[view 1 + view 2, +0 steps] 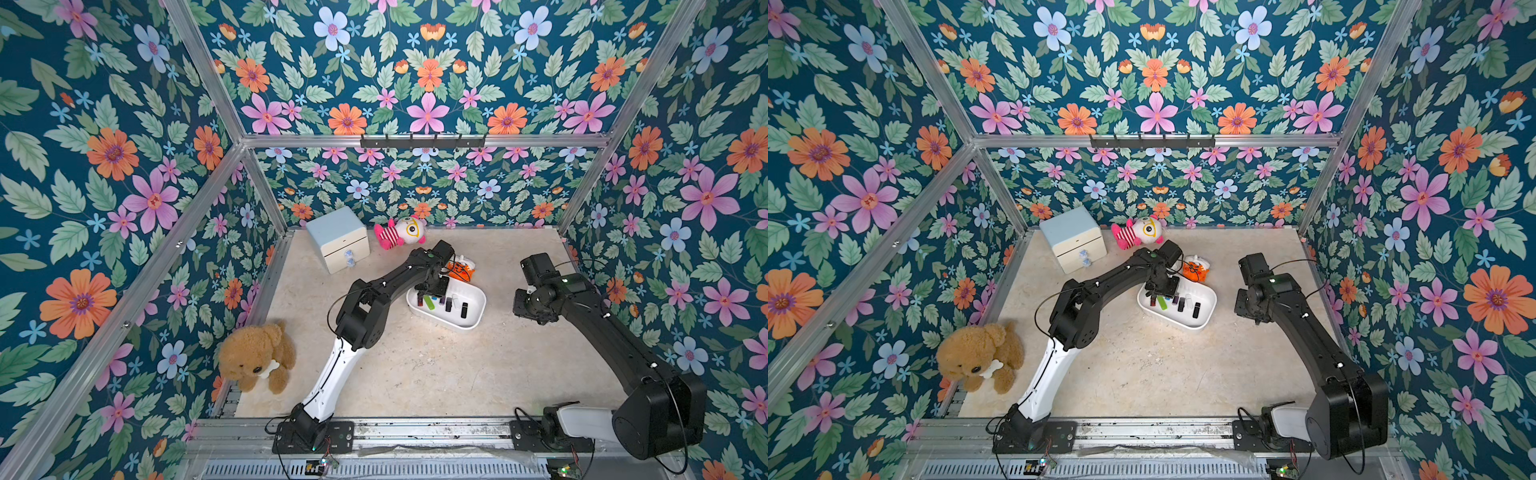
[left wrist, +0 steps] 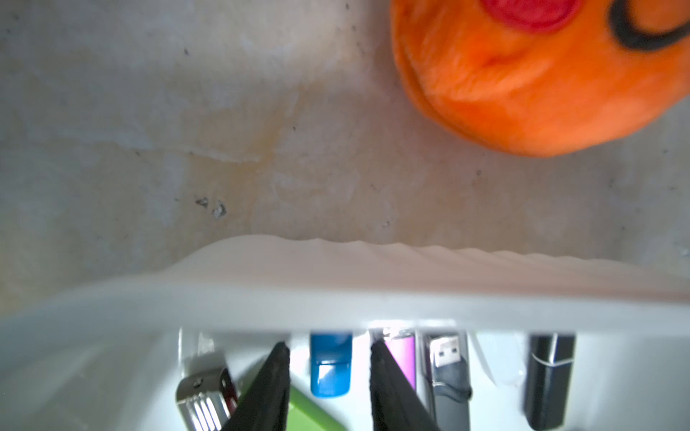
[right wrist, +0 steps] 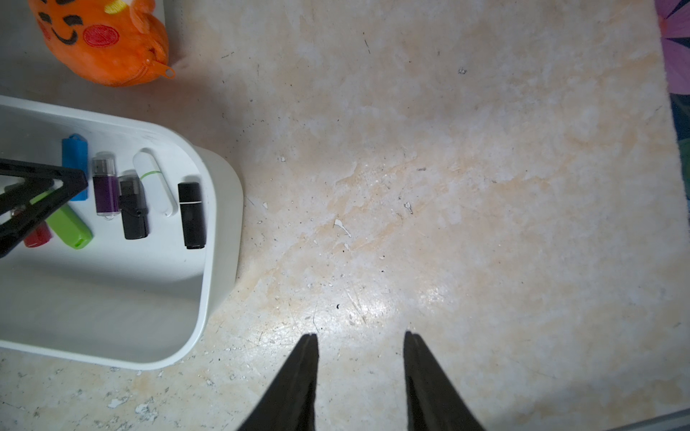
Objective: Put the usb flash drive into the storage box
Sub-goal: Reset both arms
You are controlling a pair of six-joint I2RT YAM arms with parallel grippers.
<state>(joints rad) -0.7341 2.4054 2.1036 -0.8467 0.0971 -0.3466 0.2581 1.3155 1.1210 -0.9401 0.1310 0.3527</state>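
The white storage box sits mid-table, and several usb flash drives lie side by side on its floor. My left gripper hangs inside the box with its jaws open. A blue usb flash drive lies flat between them, with a gap on each side. Beside it are a green drive, a purple one, a white one and two black ones. My right gripper is open over bare table to the right of the box, holding nothing.
An orange plush lies just behind the box. A pale-blue-topped drawer cabinet and a pink striped plush stand at the back. A brown teddy bear sits at the front left corner.
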